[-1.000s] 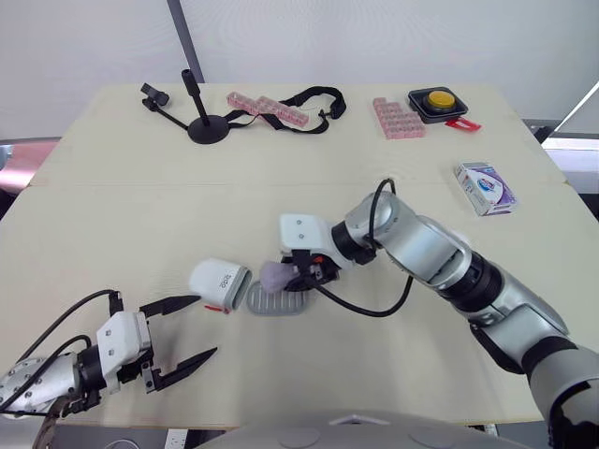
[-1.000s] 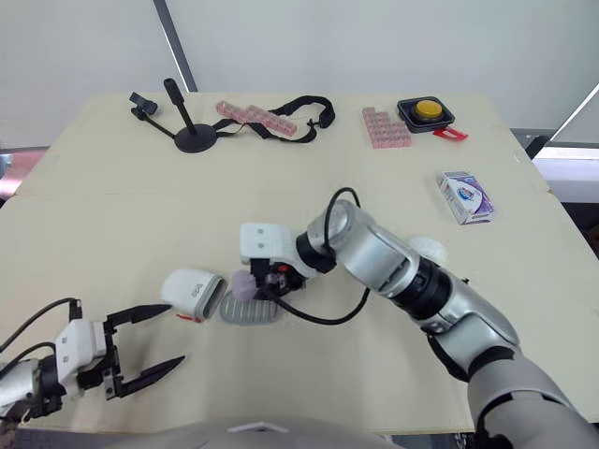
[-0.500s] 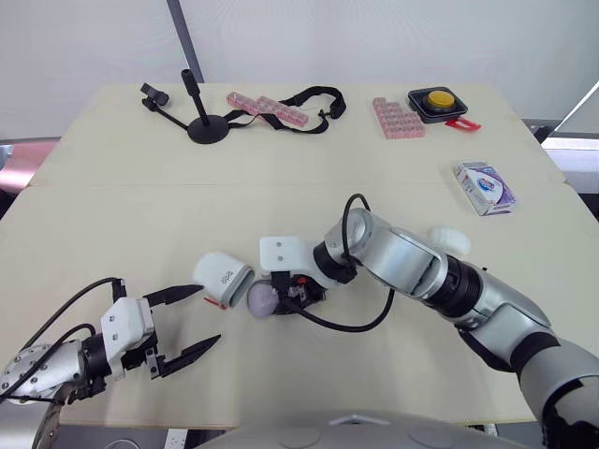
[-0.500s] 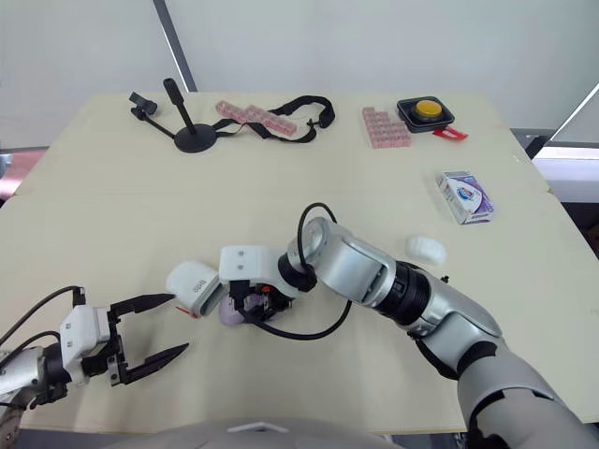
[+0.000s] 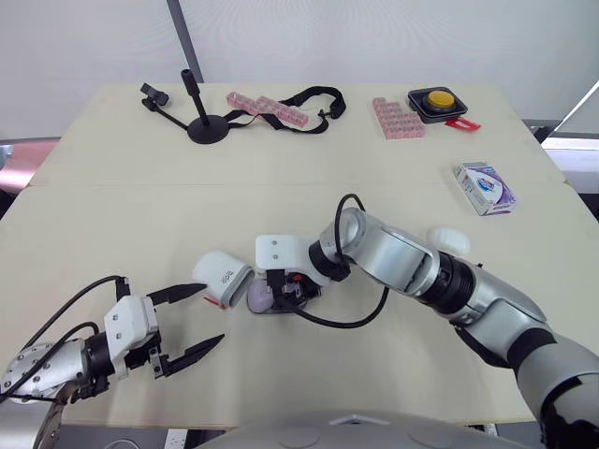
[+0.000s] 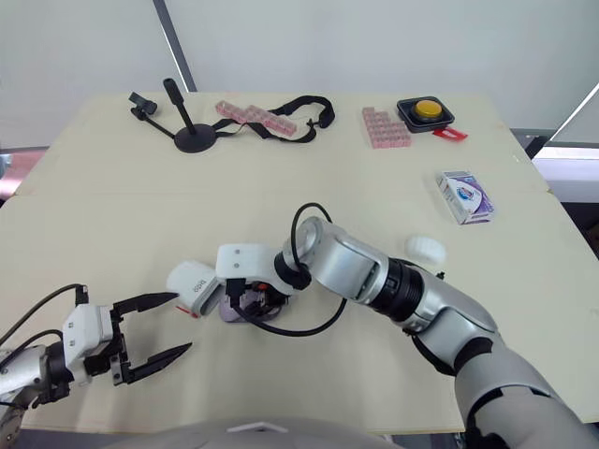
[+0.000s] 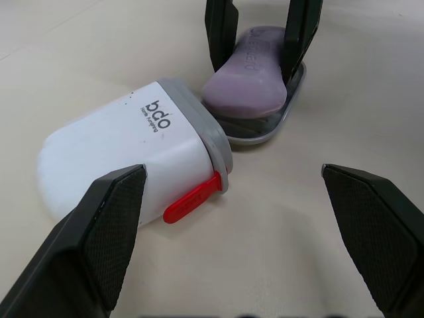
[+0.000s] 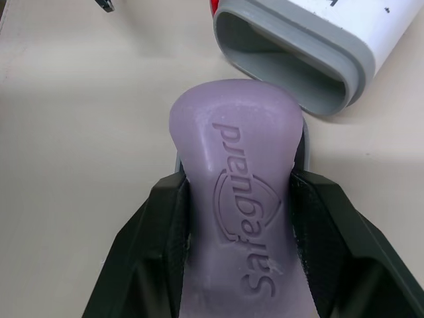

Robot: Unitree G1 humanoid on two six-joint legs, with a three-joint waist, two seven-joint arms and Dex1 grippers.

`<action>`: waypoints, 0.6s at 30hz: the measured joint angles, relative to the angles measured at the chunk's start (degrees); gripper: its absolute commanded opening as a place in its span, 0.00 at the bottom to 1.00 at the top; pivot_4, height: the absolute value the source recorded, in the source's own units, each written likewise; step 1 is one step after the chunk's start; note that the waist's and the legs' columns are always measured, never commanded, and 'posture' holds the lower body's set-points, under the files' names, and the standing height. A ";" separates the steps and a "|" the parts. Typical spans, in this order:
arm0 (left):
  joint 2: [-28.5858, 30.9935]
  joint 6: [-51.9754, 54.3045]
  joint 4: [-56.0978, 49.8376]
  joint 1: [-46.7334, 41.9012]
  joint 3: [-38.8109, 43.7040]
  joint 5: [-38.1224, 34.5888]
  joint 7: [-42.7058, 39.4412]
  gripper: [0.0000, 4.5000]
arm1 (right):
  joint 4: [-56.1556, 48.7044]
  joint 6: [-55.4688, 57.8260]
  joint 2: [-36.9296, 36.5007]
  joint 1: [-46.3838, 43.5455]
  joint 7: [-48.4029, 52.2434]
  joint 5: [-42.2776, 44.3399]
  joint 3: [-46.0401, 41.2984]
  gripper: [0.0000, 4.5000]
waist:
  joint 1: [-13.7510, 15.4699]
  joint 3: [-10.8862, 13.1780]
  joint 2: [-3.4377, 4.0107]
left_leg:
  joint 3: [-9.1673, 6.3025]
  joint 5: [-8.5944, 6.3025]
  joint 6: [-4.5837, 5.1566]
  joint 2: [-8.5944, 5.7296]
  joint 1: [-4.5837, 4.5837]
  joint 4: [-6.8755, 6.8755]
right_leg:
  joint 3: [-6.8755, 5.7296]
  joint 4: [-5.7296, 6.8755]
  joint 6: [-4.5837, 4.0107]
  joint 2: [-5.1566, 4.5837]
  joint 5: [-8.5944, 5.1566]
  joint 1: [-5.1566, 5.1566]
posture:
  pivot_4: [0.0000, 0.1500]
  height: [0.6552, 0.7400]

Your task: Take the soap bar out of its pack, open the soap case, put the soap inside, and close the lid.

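Silver arms [image 5: 412, 267], white wrist blocks [image 5: 281, 253], black cables [image 5: 346, 325], black-fingered left gripper [image 5: 211, 312]

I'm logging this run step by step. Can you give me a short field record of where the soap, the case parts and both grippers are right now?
soap bar: purple, unpacked, tilted over the tray
right gripper: shut on the soap bar
grey tray: flat on the table, under the soap
white case shell: on its side, open mouth facing the soap
left gripper: open, empty, near the shell
soap pack: on the table's right side
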 measured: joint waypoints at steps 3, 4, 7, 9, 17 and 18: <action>0.12 0.15 -0.16 0.01 0.00 -0.04 -0.01 1.00 | 0.00 -0.09 -0.13 -0.38 0.00 0.24 -0.07 0.97 | 0.01 0.00 0.00 | 0.00 0.00 0.00 0.00 0.00 0.00 | 0.00 0.01 0.00 0.00 0.00 0.00 | 1.00 0.70; 0.21 0.15 -0.16 0.08 0.00 -0.04 -0.06 1.00 | -0.05 -0.08 -0.27 -0.38 0.02 0.39 -0.07 0.99 | 0.01 0.00 0.00 | 0.00 0.00 0.00 0.00 0.00 0.00 | 0.00 0.01 0.00 0.00 0.00 0.00 | 1.00 0.70; 0.29 0.14 -0.23 0.51 0.00 -0.04 -0.27 1.00 | -0.81 -0.08 -0.75 -0.38 0.05 1.11 -0.25 0.99 | 0.02 0.00 0.00 | 0.00 0.00 0.00 0.00 0.00 0.00 | 0.00 0.01 0.00 0.00 0.00 0.00 | 1.00 0.70; 0.29 0.14 -0.39 0.74 0.00 -0.04 -0.31 1.00 | -1.89 -0.14 -1.81 -0.37 0.11 2.01 -1.68 0.99 | 0.10 0.00 0.00 | 0.00 0.00 0.00 0.00 0.00 0.00 | 0.00 0.00 0.00 -0.01 0.00 0.00 | 1.00 0.70; 1.59 -0.26 0.22 -0.95 0.71 -0.03 -1.02 1.00 | -4.37 -12.99 -10.63 12.62 4.28 8.64 -18.05 0.99 | 0.79 -0.11 -0.17 | 0.00 -0.01 0.00 -0.01 -0.03 -0.01 | 0.06 -0.04 0.00 -0.03 0.00 0.04 | 1.00 0.70; 1.72 -0.33 0.36 -1.22 0.82 -0.04 -1.05 1.00 | -4.32 -15.29 -11.50 14.15 5.21 8.94 -18.77 0.99 | 0.72 -0.11 -0.17 | 0.00 -0.01 0.00 -0.01 -0.04 0.00 | 0.06 -0.03 0.00 -0.02 0.00 0.03 | 1.00 0.70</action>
